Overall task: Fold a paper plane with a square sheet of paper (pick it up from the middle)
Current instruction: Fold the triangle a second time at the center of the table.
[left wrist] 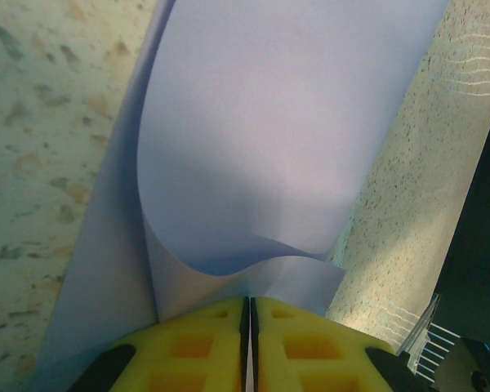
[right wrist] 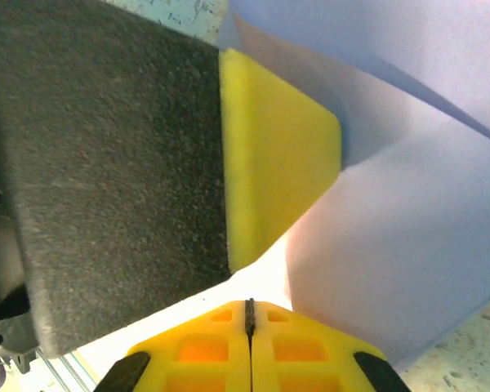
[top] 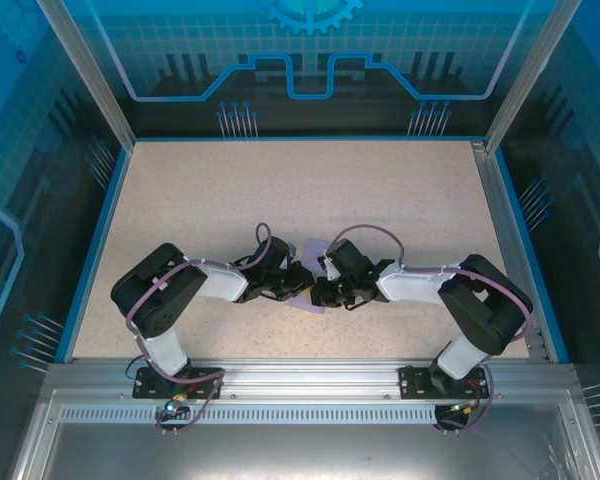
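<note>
Just left of centre in the top view, the left gripper (top: 291,286) reaches inward over the speckled table (top: 280,190). Its wrist view shows the yellow fingers pinched on a curled fold of the square sheet of paper (left wrist: 261,147), which fills that frame's middle. Just right of centre, the right gripper (top: 326,292) faces it closely with its fingers pressed together and the sheet beside them — whether they catch any paper I cannot tell.
</note>
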You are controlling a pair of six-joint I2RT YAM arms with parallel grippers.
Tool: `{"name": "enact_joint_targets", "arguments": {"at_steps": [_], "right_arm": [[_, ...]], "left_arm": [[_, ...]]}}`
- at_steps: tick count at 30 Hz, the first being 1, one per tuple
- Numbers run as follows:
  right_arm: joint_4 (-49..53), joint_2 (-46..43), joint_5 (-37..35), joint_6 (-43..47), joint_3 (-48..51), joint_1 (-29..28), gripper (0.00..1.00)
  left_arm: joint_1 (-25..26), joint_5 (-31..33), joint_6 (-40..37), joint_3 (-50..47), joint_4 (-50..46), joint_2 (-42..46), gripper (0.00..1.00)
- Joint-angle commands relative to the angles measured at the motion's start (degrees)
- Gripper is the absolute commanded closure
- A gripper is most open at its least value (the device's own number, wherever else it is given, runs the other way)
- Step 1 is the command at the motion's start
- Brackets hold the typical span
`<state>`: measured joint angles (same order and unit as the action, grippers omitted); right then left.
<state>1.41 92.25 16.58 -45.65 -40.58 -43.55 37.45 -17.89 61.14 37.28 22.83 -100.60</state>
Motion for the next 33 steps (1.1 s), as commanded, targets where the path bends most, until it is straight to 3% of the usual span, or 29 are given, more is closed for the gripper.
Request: {"name": "enact_joint_targets", "arguments": {"at_steps": [1,33], "right_arm": [[0.96,0.4,-0.69,0.48,1.54,0.16,0.94],[1.92,-8.64,1.13,-2.98,15.8,2.58,0.91]], "left_arm": [[0.17,1.03,-1.64,-0.37,-4.89,-0.47,0.85],[0.17,1.92,-1.87,-0.63,-5.69,-0.49,0.86]]}}
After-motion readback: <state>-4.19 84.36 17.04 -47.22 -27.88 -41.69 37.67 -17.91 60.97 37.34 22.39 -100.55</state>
